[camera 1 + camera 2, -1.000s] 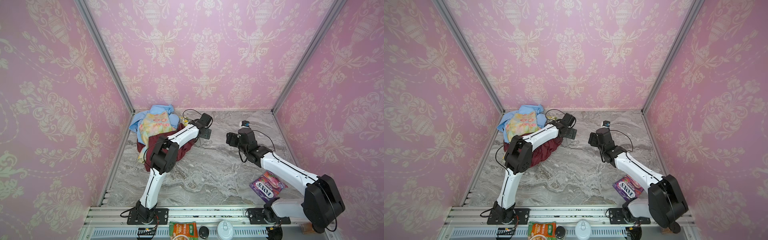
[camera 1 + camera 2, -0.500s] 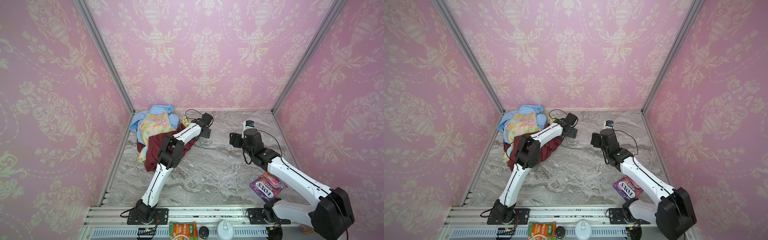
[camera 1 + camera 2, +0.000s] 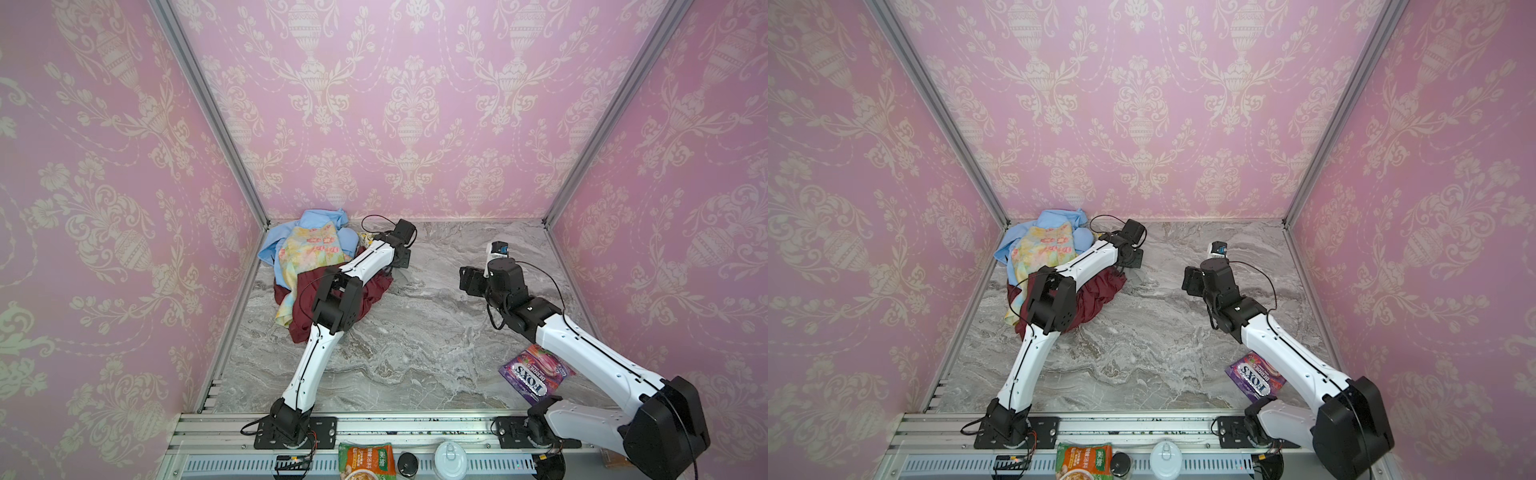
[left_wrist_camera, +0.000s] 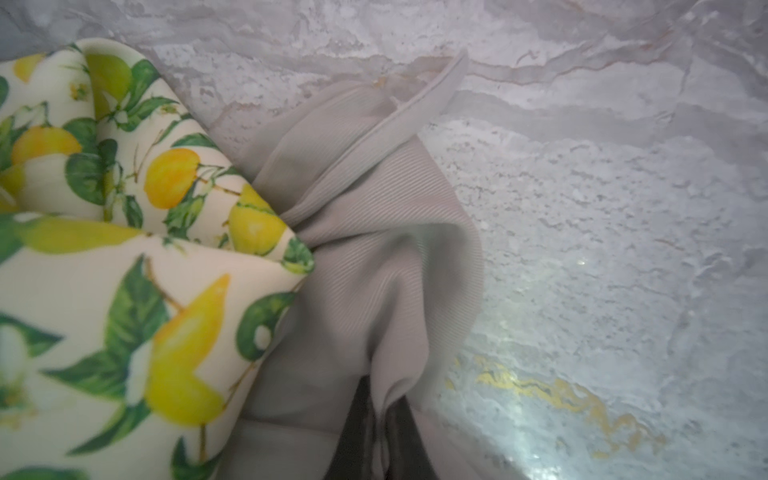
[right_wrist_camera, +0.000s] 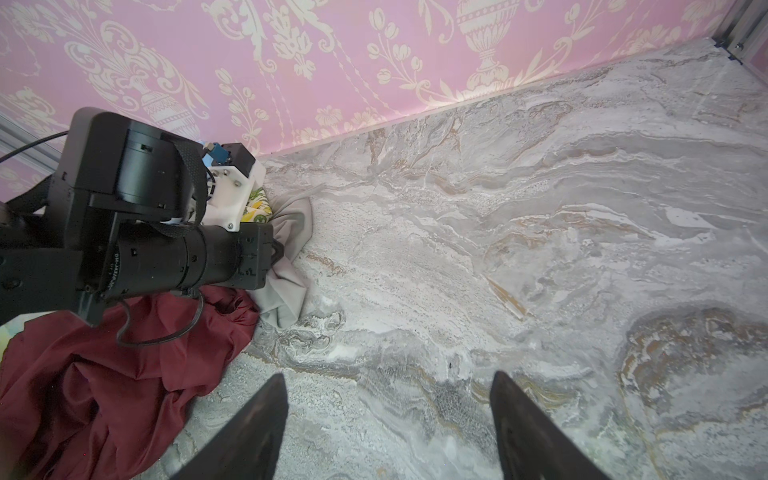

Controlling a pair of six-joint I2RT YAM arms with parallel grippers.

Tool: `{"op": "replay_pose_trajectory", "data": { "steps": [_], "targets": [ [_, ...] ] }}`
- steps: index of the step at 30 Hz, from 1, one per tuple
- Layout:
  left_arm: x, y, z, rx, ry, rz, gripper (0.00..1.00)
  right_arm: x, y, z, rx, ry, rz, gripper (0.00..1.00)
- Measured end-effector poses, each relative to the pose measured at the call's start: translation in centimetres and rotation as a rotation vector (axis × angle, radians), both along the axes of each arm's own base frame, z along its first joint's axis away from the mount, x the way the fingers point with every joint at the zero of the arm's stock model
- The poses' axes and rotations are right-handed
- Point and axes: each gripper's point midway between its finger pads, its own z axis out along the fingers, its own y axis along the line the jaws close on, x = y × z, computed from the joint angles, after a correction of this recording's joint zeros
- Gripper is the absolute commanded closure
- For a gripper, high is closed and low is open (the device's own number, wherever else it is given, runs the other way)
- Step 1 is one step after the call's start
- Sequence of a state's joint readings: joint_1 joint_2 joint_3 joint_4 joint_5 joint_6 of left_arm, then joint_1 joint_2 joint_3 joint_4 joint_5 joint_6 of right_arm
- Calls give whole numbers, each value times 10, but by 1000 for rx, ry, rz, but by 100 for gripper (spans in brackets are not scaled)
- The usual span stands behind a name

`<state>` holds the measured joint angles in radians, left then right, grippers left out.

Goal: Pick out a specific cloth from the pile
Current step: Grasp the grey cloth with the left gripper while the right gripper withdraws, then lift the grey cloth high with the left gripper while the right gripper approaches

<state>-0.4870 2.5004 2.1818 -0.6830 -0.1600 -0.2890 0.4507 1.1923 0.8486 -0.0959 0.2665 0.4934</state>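
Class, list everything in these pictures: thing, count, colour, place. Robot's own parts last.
table: 1, grey marble
walls: 3, pink patterned, around the table
grey cloth: 1, light grey, pile's edge toward mid-table
lemon-print cloth: 1, white with yellow lemons, touching the grey cloth
maroon cloth: 1, dark red, pile's front
floral cloth: 1, pastel yellow, atop the pile
blue cloth: 1, light blue, pile's back, by the corner
candy bag: 1, purple, table's front right
food packet: 1, green and orange, front ledge
cap: 1, black, front ledge
lid: 1, white, front ledge
left gripper: 1, black, shut on the grey cloth
right gripper: 1, black, open over bare table
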Motion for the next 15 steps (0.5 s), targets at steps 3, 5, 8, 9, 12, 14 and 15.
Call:
{"op": "replay_pose_trajectory", "data": {
  "steps": [3, 5, 8, 9, 12, 14, 15],
  "targets": [
    [0, -4, 5, -21, 4, -11, 100, 0, 0, 0, -1, 0, 0, 22],
    [2, -8, 14, -36, -4, -19, 100, 0, 0, 0, -1, 0, -1, 22],
    [8, -14, 33, -66, -29, -31, 100, 0, 0, -1, -3, 3, -1, 22],
    [10, -17, 40, -78, -40, -36, 100, -1, -1, -1, -4, 6, -1, 22],
    [12, -22, 63, -107, -68, -51, 100, -1, -1, -1, -4, 5, -1, 22],
    [14, -25, 84, -133, -96, -62, 100, -1, -1, 0, -2, 3, 0, 22],
    [15, -27, 99, -151, -118, -67, 100, -1, -1, 0, -1, 2, 0, 21]
  ]
}}
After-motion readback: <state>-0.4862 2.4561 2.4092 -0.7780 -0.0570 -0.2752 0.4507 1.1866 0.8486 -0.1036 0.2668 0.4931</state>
